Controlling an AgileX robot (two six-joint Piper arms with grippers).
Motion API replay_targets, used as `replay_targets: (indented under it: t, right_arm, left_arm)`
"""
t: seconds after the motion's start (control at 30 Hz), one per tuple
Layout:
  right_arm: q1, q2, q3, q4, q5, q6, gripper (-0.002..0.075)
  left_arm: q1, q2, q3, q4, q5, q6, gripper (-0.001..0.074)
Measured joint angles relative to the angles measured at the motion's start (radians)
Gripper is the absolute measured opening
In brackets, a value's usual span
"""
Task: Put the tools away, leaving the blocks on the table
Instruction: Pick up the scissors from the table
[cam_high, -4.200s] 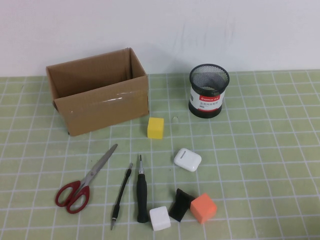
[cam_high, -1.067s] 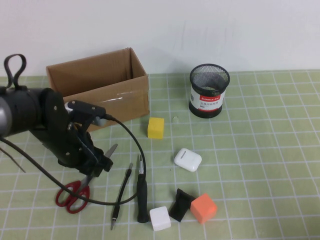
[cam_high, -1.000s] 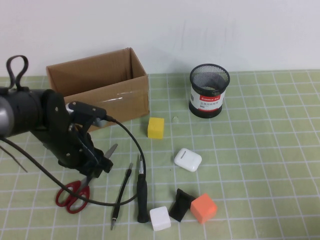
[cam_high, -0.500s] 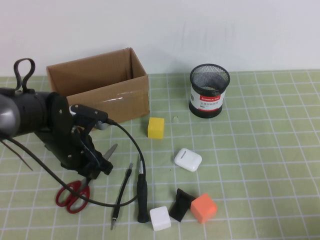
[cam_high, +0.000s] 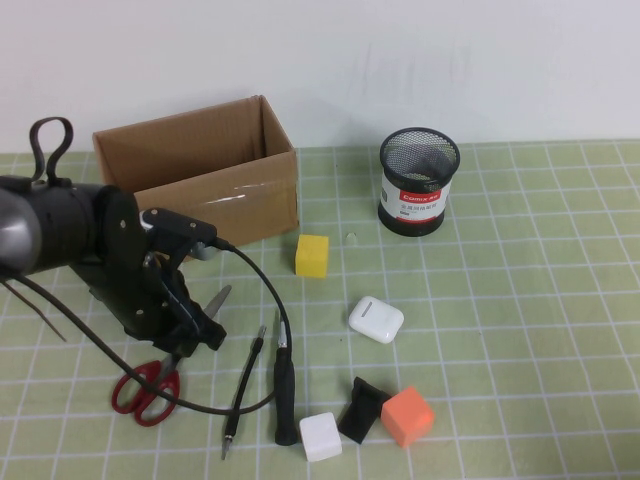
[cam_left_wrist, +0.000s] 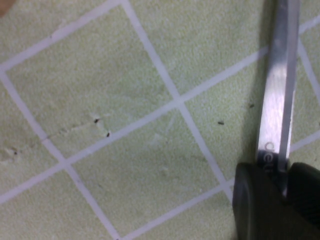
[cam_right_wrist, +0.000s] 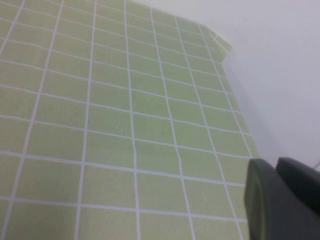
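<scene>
The red-handled scissors (cam_high: 145, 390) lie on the green grid table (cam_high: 520, 300) at the front left. My left gripper (cam_high: 190, 340) is down over their grey blades and shut on them; in the left wrist view the blade (cam_left_wrist: 280, 90) runs in between the left gripper's (cam_left_wrist: 286, 190) black fingers. The thin black pen-like tool (cam_high: 245, 385) and the black-handled screwdriver (cam_high: 284, 385) lie just to the right. The yellow block (cam_high: 311, 255), white block (cam_high: 320, 437) and orange block (cam_high: 406, 416) sit on the table. My right gripper (cam_right_wrist: 280, 200) is shut, empty, above bare table and out of the high view.
An open cardboard box (cam_high: 195, 185) stands at the back left and a black mesh cup (cam_high: 418, 181) at the back centre. A white earbud case (cam_high: 376, 320) and a small black wedge (cam_high: 360, 408) lie among the blocks. The left arm's cable loops over the pen and screwdriver.
The left arm came in from the left and lowered onto the scissors' blades. In the last second it shifted slightly and settled. The other things have not moved.
</scene>
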Motion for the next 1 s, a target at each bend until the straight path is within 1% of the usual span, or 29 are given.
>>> replay_targets:
  t: [0.53, 0.8, 1.0]
  right_arm:
    - [0.0, 0.0, 0.0, 0.0, 0.0, 0.0, -0.0011]
    - [0.0, 0.0, 0.0, 0.0, 0.0, 0.0, -0.0011]
    - [0.0, 0.0, 0.0, 0.0, 0.0, 0.0, -0.0011]
  left_arm:
    - [0.0, -0.023, 0.0, 0.016, 0.0, -0.008, 0.0082]
    - [0.0, -0.075, 0.0, 0.017, 0.004, -0.01, 0.0082]
    - [-0.004, -0.173, 0.0, 0.002, -0.007, 0.034, 0.0082]
